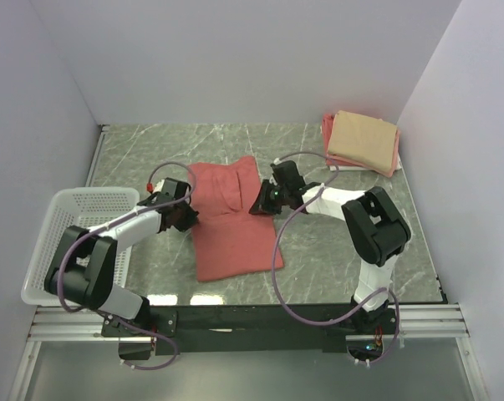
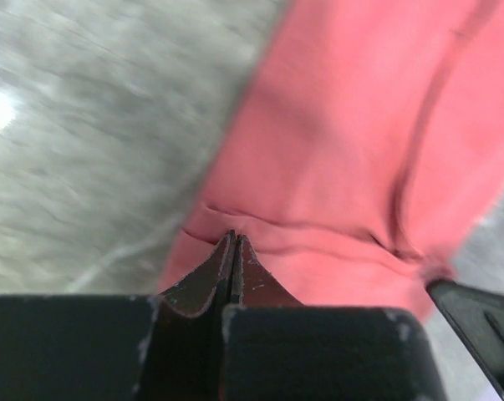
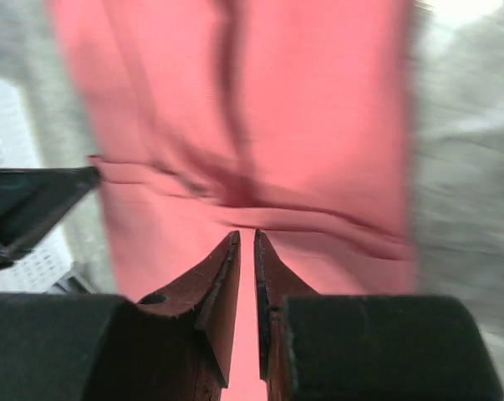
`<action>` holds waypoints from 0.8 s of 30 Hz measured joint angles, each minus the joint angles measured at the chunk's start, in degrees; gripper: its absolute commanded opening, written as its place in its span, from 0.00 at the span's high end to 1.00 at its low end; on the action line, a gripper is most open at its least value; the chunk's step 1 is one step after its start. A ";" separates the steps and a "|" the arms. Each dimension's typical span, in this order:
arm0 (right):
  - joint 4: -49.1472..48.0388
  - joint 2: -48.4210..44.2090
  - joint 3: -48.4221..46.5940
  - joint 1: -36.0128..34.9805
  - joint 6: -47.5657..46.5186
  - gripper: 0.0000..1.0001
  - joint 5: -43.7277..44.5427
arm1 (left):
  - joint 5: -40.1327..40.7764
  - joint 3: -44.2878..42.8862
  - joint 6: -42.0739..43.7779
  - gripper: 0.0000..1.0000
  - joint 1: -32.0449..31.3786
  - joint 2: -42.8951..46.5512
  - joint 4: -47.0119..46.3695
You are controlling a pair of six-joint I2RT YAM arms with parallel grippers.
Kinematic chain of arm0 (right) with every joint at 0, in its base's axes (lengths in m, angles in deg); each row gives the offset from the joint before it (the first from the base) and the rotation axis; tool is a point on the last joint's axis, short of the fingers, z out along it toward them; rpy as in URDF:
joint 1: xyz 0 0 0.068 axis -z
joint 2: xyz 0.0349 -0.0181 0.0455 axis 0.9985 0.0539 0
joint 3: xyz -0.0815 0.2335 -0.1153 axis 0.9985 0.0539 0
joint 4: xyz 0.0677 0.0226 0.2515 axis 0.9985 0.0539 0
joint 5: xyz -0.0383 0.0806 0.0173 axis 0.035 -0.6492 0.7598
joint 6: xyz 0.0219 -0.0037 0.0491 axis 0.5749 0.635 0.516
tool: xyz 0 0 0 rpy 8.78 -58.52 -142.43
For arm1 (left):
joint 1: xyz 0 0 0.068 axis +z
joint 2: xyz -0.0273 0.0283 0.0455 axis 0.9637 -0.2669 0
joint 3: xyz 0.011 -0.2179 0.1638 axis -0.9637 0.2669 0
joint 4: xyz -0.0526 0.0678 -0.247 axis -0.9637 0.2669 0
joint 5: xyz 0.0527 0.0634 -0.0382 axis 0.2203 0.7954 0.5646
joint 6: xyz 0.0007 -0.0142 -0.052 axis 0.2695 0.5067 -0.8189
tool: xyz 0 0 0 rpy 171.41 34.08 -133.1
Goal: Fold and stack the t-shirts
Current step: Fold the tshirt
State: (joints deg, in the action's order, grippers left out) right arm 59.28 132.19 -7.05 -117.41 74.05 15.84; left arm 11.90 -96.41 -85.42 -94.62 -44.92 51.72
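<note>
- The salmon-red t-shirt (image 1: 231, 225) lies mid-table as a long strip running from the near edge toward the far edge. Its sides look already turned in, so I judge the lengthwise fold is done and the crosswise fold is next.
- My left gripper (image 2: 233, 241) sits at the shirt's left edge, beside a crease across the cloth. Its jaws are pressed together. I cannot tell whether a layer is caught between them.
- My right gripper (image 3: 246, 238) is at the shirt's right edge, facing the left one across the cloth. Its jaws stand a slit apart. Red shows through the gap, but I cannot say whether that cloth is pinched or just lying beneath.
- I read the mirrored placement as deliberate: both edges at the same height let the strip lift evenly.
- The tan t-shirt (image 1: 364, 140) rests folded on the pink t-shirt (image 1: 328, 127) at the far right corner of the table (image 1: 343, 251). That looks like the stack the red shirt should join.
- The white basket (image 1: 93, 193) sits at the near left edge, well apart from the stack.
</note>
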 measured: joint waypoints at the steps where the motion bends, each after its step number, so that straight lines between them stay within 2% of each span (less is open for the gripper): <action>1: 0.35 0.50 0.52 0.57 0.02 0.81 0.00 | 0.28 0.00 0.13 0.99 0.31 -1.01 -0.09; 4: 0.55 1.79 1.42 2.10 0.02 0.81 -0.02 | 0.66 0.48 0.35 0.99 0.68 -3.58 -1.51; 16: -4.50 1.81 5.14 5.51 1.62 0.81 -4.92 | -0.07 0.31 2.05 0.99 2.84 -3.34 -1.53; 17: -4.17 1.33 5.35 5.77 1.51 0.80 -4.87 | -0.02 -0.09 2.47 0.99 3.26 -3.10 -0.59; 21: -0.68 -3.48 6.36 6.58 0.66 0.80 -3.80 | 0.81 -2.73 3.91 0.87 4.31 0.20 4.46; 24: 0.96 -10.27 8.37 6.64 0.26 0.79 -3.30 | 1.20 -4.04 4.33 0.87 4.28 5.77 7.30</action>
State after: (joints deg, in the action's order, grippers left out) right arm 60.24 121.92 1.32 -110.77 74.31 12.54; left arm 13.11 -100.46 -81.09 -90.33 -39.15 59.02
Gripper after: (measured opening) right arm 0.205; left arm 0.135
